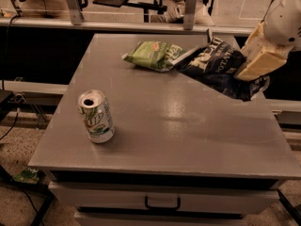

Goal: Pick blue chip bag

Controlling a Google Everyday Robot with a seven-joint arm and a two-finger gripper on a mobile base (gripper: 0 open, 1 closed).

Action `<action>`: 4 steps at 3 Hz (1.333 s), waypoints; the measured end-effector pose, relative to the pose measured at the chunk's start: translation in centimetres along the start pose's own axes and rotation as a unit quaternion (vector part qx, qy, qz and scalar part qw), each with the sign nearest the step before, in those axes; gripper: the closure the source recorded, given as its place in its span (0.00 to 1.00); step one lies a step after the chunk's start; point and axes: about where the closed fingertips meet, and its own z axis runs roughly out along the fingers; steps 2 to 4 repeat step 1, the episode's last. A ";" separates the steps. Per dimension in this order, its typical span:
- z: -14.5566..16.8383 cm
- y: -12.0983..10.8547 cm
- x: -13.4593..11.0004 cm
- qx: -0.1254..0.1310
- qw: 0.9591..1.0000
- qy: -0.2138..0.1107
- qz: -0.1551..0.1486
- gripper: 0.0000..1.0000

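The blue chip bag (215,66), dark navy with white lettering, hangs in the air above the right side of the grey table (188,135), tilted with its left end up. My gripper (256,62) is at the upper right, its cream-coloured fingers (258,58) shut on the bag's right end. The white arm reaches in from the top right corner.
A green chip bag (154,54) lies at the table's back middle, just left of the lifted bag. A green-and-white soda can (96,116) stands upright at the front left. A drawer handle (162,204) is below the table's front edge. Rails and chairs stand behind.
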 end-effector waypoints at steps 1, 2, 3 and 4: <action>0.0 0.0 0.0 0.000 1.000 0.000 0.000 1.00; 0.0 0.0 0.0 0.000 1.000 0.000 0.000 1.00; 0.0 0.0 0.0 0.000 1.000 0.000 0.000 1.00; 0.0 0.0 0.0 0.000 1.000 0.000 0.000 1.00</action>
